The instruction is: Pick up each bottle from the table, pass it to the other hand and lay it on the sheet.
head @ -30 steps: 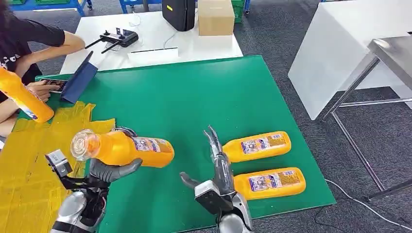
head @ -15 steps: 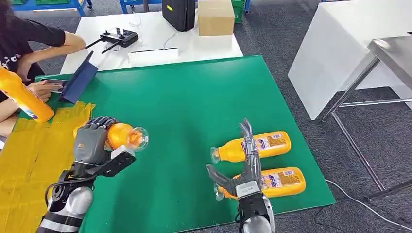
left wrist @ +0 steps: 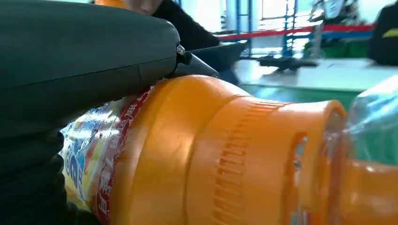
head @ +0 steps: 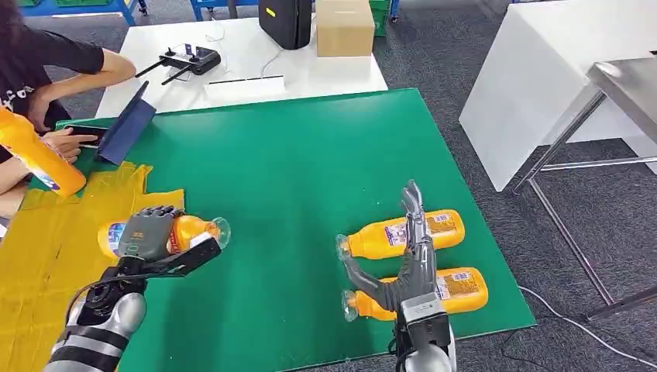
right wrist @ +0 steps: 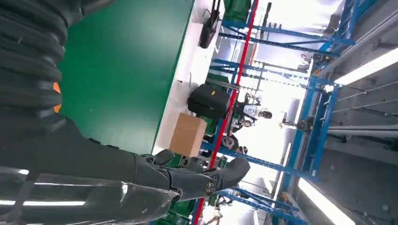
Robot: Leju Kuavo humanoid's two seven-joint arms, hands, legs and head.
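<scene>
My left hand point(head: 149, 232) grips an orange bottle point(head: 190, 230) lying level, its clear cap pointing right, just above the right edge of the yellow sheet point(head: 46, 256). In the left wrist view the same bottle point(left wrist: 211, 154) sits close under my left hand point(left wrist: 70, 61). Two more orange bottles lie side by side on the green mat at the right, the farther bottle point(head: 372, 240) and the nearer bottle point(head: 461, 288). My right hand point(head: 411, 256) hangs over them with its fingers stretched out and holds nothing; the right wrist view has its fingers point(right wrist: 187, 178) spread.
A person at the left edge is behind another orange bottle point(head: 35, 155), which stands on the yellow sheet beside a dark tablet point(head: 124, 124). Behind the green mat point(head: 310, 155), a white table carries a controller point(head: 190, 60), a black case point(head: 285, 22) and a cardboard box point(head: 344, 27). A steel table point(head: 620, 85) stands at the right.
My left hand has swung the bottle round, cap now to the right, and carried it left and down towards the sheet. My right hand has moved right, over the two lying bottles.
</scene>
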